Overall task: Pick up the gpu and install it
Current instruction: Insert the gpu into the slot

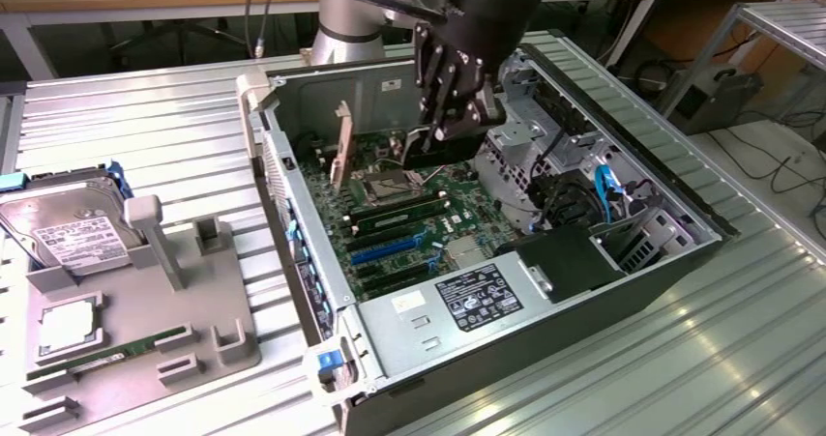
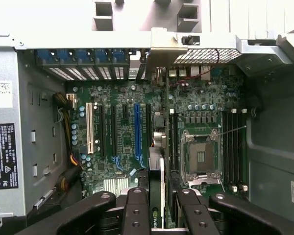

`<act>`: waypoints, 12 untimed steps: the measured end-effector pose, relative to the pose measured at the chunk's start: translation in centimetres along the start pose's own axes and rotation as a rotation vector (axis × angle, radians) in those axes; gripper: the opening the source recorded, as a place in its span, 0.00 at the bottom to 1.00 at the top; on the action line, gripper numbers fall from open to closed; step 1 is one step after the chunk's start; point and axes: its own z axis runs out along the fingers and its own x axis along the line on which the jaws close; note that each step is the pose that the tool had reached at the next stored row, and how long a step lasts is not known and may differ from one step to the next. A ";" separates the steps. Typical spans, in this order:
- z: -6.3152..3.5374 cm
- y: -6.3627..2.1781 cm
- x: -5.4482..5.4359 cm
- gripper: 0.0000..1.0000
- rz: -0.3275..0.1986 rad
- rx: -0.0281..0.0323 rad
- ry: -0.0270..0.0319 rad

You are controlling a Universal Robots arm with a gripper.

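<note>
Two jointed black fingers (image 2: 136, 211) of the half-spread gripper (image 1: 448, 127) tight around the flat green gpu (image 2: 157, 196)

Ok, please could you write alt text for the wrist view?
The black end effector grips a thin green circuit card, seen edge-on, above an open grey metal computer case. Below lies a green motherboard with a long blue slot, a white slot and an empty silver processor socket.

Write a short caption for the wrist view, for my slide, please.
The fingers hold the gpu edge-on above the motherboard inside the open computer case.
</note>
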 end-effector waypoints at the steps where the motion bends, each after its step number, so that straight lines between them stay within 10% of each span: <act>1: 0.18 0.05 0.0 0.26 0.000 0.0005 -0.0001; 12: 1.93 0.40 0.4 0.26 -0.003 0.0273 -0.0007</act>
